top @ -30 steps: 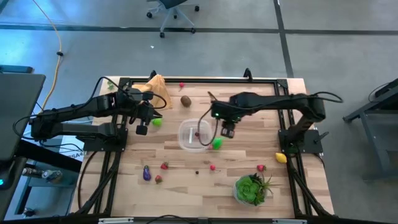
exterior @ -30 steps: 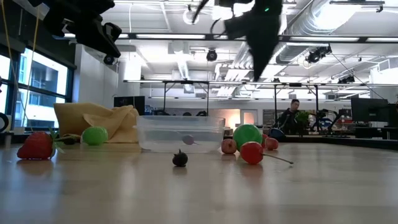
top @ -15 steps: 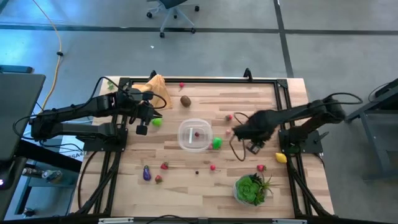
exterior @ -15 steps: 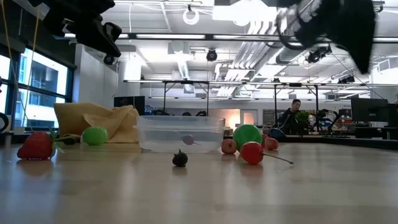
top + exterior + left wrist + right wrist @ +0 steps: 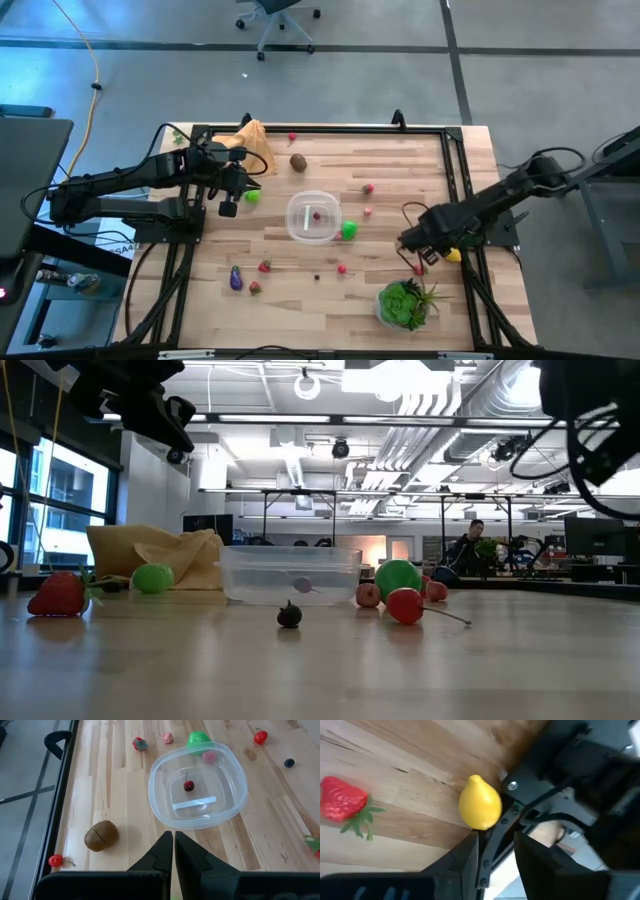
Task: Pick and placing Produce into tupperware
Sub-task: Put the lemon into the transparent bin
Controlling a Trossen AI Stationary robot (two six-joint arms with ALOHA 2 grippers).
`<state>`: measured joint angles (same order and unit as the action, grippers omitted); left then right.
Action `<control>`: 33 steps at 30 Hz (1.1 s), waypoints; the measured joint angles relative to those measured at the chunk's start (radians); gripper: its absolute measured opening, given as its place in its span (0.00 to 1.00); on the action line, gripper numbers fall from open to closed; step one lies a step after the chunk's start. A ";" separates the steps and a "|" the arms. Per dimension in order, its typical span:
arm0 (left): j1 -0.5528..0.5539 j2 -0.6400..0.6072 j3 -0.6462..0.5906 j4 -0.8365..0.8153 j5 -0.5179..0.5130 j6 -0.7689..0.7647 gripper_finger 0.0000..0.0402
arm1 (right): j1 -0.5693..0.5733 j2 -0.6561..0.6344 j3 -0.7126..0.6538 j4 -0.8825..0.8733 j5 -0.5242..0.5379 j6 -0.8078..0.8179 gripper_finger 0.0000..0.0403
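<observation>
Centrally in the high view we see the small round clear plastic tupperware (image 5: 314, 217) resting on the light wooden tabletop (image 5: 390, 165), with one red cherry (image 5: 316, 213) lying inside it. A green toy lime (image 5: 349, 230) sits just beside its lower right rim. Above and left of it lies a brown kiwi (image 5: 298, 162); a second green lime (image 5: 253, 197) sits left of the container. Toward the lower left of the frame we find a purple eggplant (image 5: 236, 279), with red berries (image 5: 264, 266) near it. Right of the container, a red berry (image 5: 368, 188) lies apart from it.

At the right edge of the tabletop rests a yellow lemon (image 5: 480, 808), with a red strawberry (image 5: 342, 800) near it. The right end effector (image 5: 425, 252) hovers over this spot, its fingers (image 5: 468, 860) parted and grasping nothing; the lemon lies just ahead of them.

The left end effector (image 5: 229, 205) hangs at the upper left, beside an orange-tan cloth (image 5: 253, 141), its fingers (image 5: 162, 851) clenched together on nothing. A leafy green plant (image 5: 404, 303) stands at the lower right.
</observation>
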<state>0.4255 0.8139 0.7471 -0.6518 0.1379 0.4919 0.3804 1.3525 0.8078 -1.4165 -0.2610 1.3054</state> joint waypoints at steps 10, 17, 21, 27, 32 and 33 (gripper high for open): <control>0.000 0.000 0.000 0.000 0.000 0.000 0.02 | 0.092 0.000 -0.076 0.111 -0.006 0.168 0.21; 0.000 0.000 0.000 0.000 0.000 0.000 0.02 | 0.151 0.000 -0.076 0.125 0.024 0.325 0.13; 0.000 0.000 0.000 0.000 0.000 0.000 0.02 | 0.197 0.000 -0.076 0.128 0.053 0.446 0.06; 0.000 0.000 0.000 0.000 0.000 0.000 0.02 | 0.272 0.000 -0.076 0.121 0.060 0.649 0.01; 0.000 0.000 0.000 0.000 0.000 0.000 0.02 | 0.334 0.001 -0.077 0.111 0.041 0.796 0.00; 0.000 0.000 0.000 0.000 0.000 0.000 0.02 | 0.345 0.001 -0.077 0.111 0.042 0.833 0.00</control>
<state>0.4252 0.8139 0.7471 -0.6519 0.1379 0.4919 0.7254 1.3533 0.7307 -1.3059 -0.2192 2.1385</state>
